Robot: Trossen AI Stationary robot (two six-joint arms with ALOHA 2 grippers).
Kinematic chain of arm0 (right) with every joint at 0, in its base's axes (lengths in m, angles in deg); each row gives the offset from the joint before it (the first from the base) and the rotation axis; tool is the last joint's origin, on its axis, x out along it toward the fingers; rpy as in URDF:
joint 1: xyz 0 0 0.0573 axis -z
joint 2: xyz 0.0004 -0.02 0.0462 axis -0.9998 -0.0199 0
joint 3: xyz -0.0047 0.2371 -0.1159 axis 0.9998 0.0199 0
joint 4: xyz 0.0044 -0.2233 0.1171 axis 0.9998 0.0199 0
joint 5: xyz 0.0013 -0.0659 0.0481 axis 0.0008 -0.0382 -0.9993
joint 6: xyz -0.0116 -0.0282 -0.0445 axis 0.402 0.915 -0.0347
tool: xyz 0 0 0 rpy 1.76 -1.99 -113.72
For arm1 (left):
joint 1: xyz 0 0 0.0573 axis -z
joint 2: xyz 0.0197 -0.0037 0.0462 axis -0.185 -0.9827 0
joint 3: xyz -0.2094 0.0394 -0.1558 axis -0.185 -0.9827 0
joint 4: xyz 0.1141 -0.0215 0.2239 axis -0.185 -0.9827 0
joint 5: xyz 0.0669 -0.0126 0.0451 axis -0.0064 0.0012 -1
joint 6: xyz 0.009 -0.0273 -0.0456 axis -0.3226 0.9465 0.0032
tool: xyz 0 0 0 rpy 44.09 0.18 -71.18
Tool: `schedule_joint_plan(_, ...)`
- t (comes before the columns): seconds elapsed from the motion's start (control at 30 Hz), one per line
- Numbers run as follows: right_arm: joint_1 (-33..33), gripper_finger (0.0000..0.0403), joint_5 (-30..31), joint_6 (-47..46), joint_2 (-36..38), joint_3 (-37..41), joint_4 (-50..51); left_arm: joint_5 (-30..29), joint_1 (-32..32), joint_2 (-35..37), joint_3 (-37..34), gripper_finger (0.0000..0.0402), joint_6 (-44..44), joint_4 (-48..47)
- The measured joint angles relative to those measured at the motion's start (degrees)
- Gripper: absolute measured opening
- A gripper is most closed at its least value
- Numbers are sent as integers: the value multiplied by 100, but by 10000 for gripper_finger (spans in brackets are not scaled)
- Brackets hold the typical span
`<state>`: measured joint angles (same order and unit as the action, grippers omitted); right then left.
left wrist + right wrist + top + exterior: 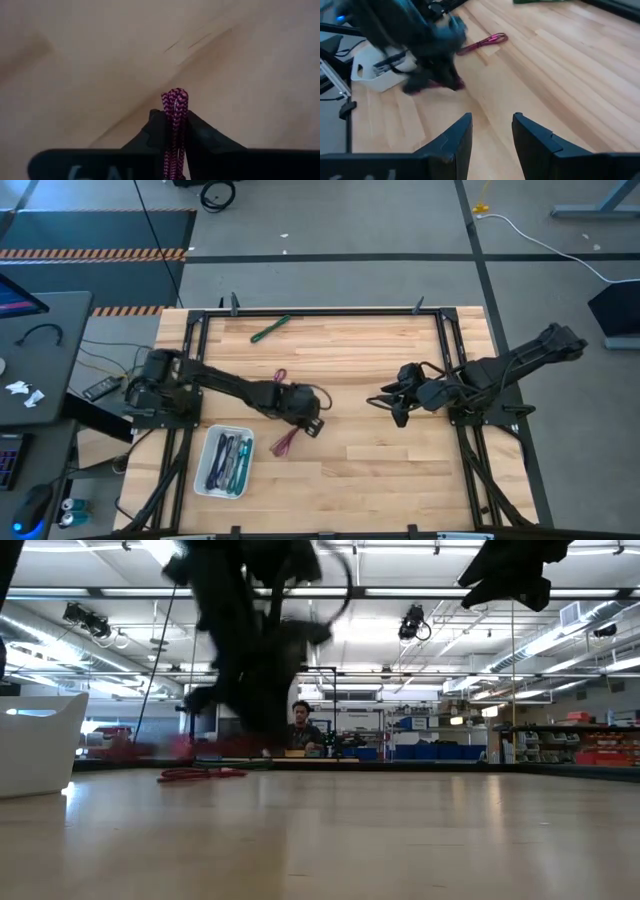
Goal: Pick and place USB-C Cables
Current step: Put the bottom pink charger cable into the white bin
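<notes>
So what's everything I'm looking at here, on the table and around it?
Magenta cable: one, folded, clamped in the left gripper, hanging beside the tray.
Second magenta cable: one, lying on the table behind the left arm.
Green cable: one, near the table's far edge.
Cables in tray: several, blue, teal and purple.
White tray: one, near the table's front left.
Long white cord: one, on the floor beyond the table.
Person: one, seated far behind the table.
Left gripper: jaws shut on the cable.
Right gripper: jaws open, empty, mid-table.
</notes>
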<state>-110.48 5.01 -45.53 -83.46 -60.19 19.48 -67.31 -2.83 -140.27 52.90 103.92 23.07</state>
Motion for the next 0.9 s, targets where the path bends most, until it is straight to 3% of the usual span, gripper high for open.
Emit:
schedule_joint_plan(0.2,-1,144,356,5,242,-1,267,-449,-27,948,1347,43,-1058,-1321)
schedule_joint_plan(0.37,-1,144,707,114,238,-2,361,-965,250,1485,2565,43,-1080,-3139)
schedule_joint_plan(0.5,15,144,1072,285,128,-6,327,-1006,645,1774,2832,43,-26,-4703)
schedule_joint_plan(0.63,112,144,1401,476,-42,-4,325,-728,1227,2011,2504,43,1431,-5887)
schedule_joint_plan(0.9,442,144,1446,655,-356,-4,292,323,2433,2403,1265,43,4356,-5905)
